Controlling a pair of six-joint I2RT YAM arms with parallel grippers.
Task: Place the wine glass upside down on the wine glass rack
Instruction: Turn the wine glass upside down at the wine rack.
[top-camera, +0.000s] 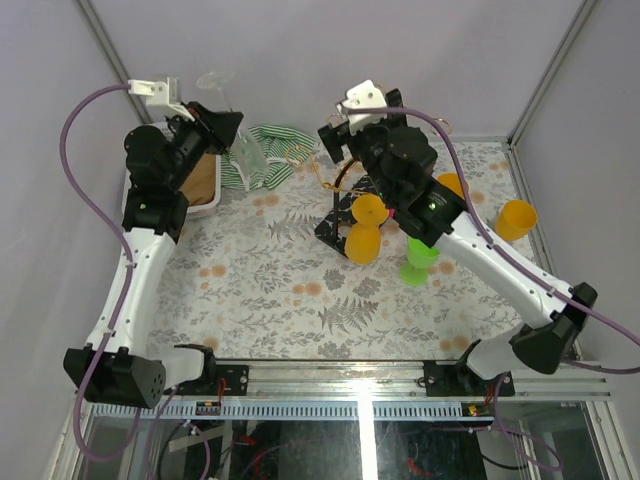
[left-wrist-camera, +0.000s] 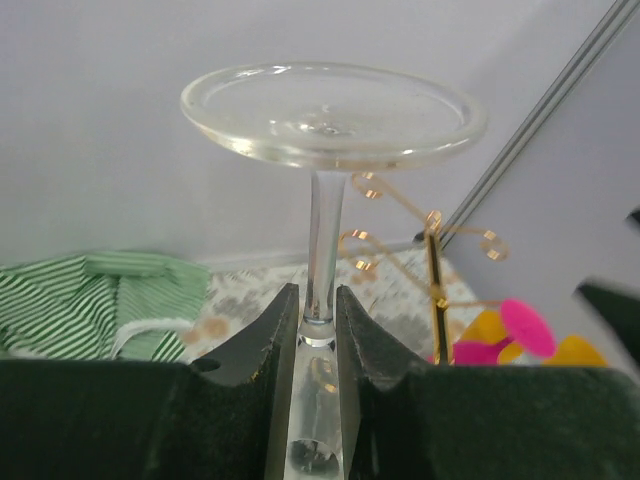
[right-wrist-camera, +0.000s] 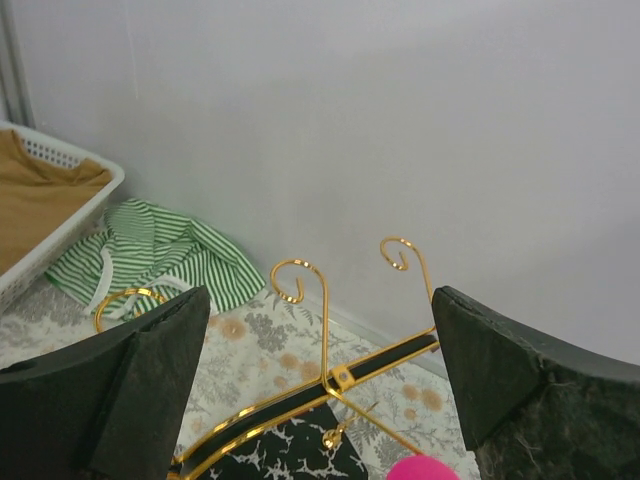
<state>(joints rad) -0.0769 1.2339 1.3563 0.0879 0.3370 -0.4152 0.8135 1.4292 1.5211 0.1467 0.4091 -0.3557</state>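
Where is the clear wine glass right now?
Top view: the wine glass is clamped by its stem, foot up, in the left gripper at far left, over the striped cloth, left of the rack.

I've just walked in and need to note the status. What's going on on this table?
The left gripper is shut on a clear wine glass, pinching its stem, well off to the left of the rack. The right gripper hangs open over the gold rack and holds nothing. The glass is not on the rack yet.
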